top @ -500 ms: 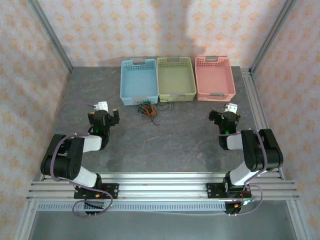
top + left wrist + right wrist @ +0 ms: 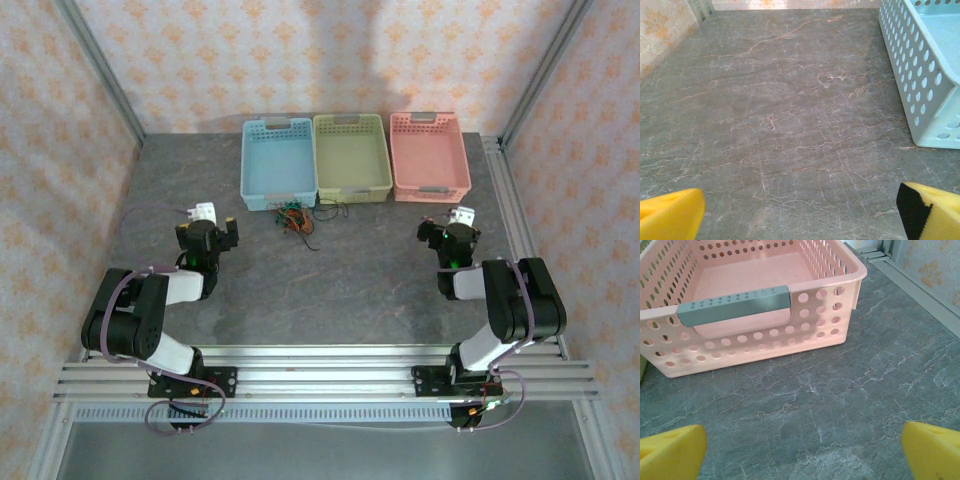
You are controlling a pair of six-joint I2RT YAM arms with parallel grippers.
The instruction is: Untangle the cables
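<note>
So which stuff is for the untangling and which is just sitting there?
For the job: the cables, the open left claw, the open right claw.
Just sitting there: the blue basket, green basket and pink basket, all empty.

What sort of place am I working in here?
Probably a staged lab test cell: an aluminium frame around wallpapered panels, a stone-look table, and pastel baskets beside the cables.

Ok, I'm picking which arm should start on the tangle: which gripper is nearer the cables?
Left. The left gripper sits left of the cables, which lie before the blue basket; the right gripper is farther off on their right, before the pink basket.
</note>
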